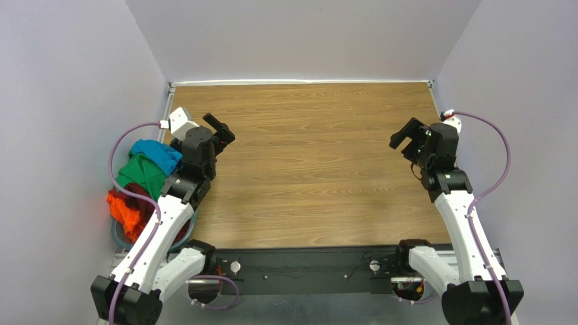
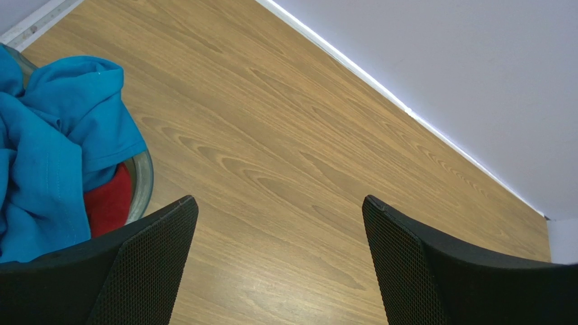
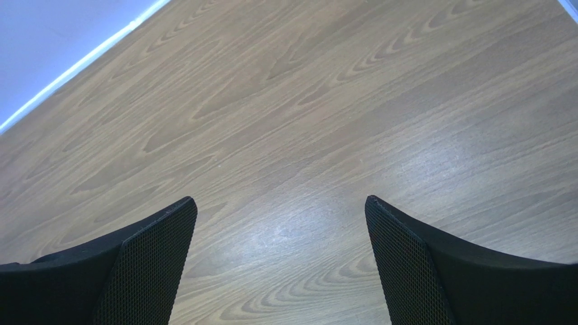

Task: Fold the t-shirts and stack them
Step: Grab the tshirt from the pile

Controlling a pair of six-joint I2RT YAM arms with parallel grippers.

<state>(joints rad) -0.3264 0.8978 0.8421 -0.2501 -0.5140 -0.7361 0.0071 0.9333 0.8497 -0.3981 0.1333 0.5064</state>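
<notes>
The t-shirts lie crumpled in a heap at the table's left edge: a teal-blue one (image 1: 156, 153) on top, a green one (image 1: 141, 173) under it, a dark red one (image 1: 141, 195) and a bright orange one (image 1: 126, 210) at the near side. In the left wrist view the teal-blue shirt (image 2: 47, 149) drapes over a red one (image 2: 108, 203) at the far left. My left gripper (image 1: 222, 131) hovers just right of the heap, open and empty (image 2: 279, 203). My right gripper (image 1: 406, 137) is open and empty over the table's right side (image 3: 281, 202).
A grey-blue round basket (image 1: 119, 238) holds the heap, its rim (image 2: 144, 177) showing beside the left finger. The wooden table (image 1: 312, 162) is walled by grey panels on three sides. A black rail (image 1: 305, 269) with both arm bases runs along the near edge.
</notes>
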